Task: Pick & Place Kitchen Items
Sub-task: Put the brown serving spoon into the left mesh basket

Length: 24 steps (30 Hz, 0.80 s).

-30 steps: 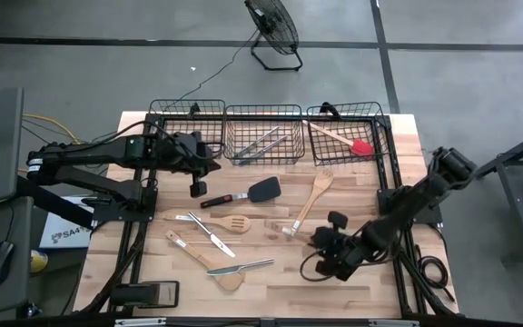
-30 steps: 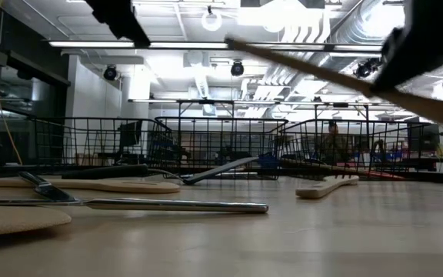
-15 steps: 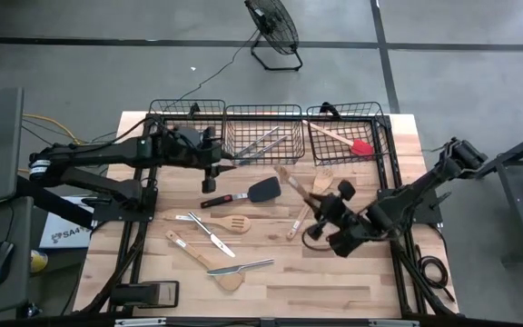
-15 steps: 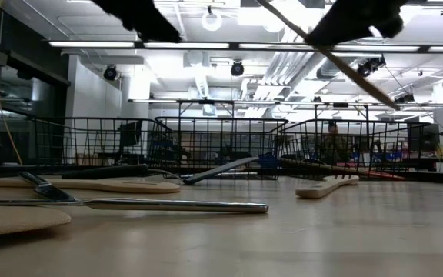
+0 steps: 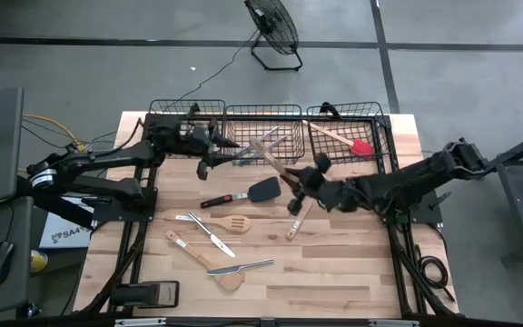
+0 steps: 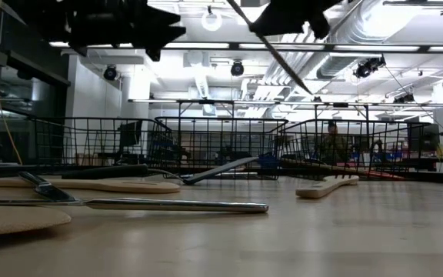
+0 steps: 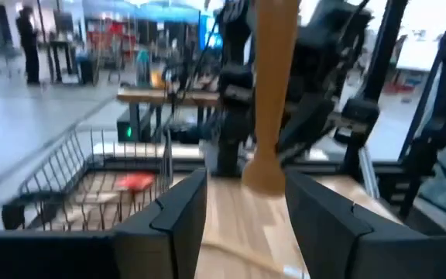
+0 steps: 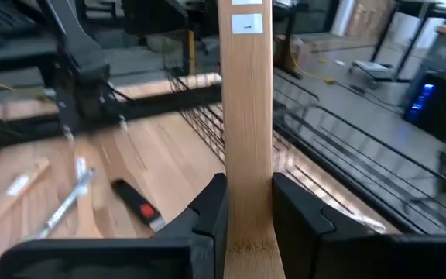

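My right gripper (image 5: 302, 182) is above the table's middle, shut on a light wooden utensil (image 5: 278, 165) that it holds in the air. The utensil's handle points toward the far left. Its free end (image 7: 266, 172) lies in line with the gap of my left gripper (image 5: 237, 148), which is open in front of the middle basket (image 5: 263, 116). I see no touch there. The other kitchen items lie flat on the table: a black turner (image 5: 254, 192), wooden spatulas (image 5: 230, 222) (image 5: 198, 250) and knives (image 5: 209, 232) (image 5: 243, 266). My right gripper pinches the wooden utensil's handle (image 8: 246, 182) between its two fingers, just where the handle starts to widen. The fingers come from the table's right and lie along the handle. The utensil is clear of the table and slants, as the low view shows (image 6: 271, 50).
Three black wire baskets stand along the far edge. The middle one holds metal tongs (image 5: 266, 141) and the right one (image 5: 348, 116) a red-headed spatula (image 5: 357, 145). Another wooden spatula (image 5: 296, 222) lies partly under my right gripper. A fan (image 5: 272, 27) stands on the floor beyond the table.
My right gripper has carried the wooden utensil from the table's near right toward the middle and the far edge. It has turned so that the handle points at my left gripper. My left gripper has gone toward the table's right edge, in front of the middle basket.
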### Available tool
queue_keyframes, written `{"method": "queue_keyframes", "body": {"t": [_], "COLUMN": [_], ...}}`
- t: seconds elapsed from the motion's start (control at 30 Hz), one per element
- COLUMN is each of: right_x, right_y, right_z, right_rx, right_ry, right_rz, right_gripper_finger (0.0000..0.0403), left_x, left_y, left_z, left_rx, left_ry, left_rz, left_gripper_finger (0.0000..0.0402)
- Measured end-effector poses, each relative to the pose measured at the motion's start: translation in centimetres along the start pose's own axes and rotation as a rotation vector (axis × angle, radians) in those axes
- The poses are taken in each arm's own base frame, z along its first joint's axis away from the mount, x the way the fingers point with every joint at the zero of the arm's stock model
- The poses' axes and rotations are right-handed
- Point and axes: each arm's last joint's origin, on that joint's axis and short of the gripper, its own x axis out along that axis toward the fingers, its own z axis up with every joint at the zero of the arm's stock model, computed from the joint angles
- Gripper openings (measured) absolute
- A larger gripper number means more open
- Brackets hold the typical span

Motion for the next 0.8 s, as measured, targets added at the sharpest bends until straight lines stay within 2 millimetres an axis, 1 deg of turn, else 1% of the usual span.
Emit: {"method": "queue_keyframes", "body": {"t": [0.1, 0.2, 0.37, 0.6, 0.8], "right_x": [1.6, 3.3, 5.7, 8.2, 9.3], "right_y": [-0.5, -0.8, -0.6, -0.1, 0.1], "right_z": [0.5, 0.5, -0.2, -1.9, -2.9], "right_rx": [0.017, 0.023, 0.028, 0.047, 0.07], "right_ry": [-0.043, -0.086, -0.154, -0.182, -0.199], "right_rz": [0.045, 0.088, 0.135, 0.146, 0.142], "right_gripper_finger": [0.007, 0.007, 0.007, 0.007, 0.007], "left_x": [0.2, 0.5, 1.3, 1.8, 1.8], "left_y": [0.0, 0.2, 0.8, 1.2, 1.1], "left_z": [-0.1, -0.1, -0.6, -1.0, -1.0], "left_rx": [0.009, 0.029, -0.007, -0.037, -0.049], "left_ry": [-0.013, -0.047, -0.088, -0.111, -0.111], "left_rz": [-0.018, -0.022, -0.026, -0.052, -0.074], "left_gripper_finger": [0.0173, 0.0173, 0.0173, 0.0173, 0.0173]}}
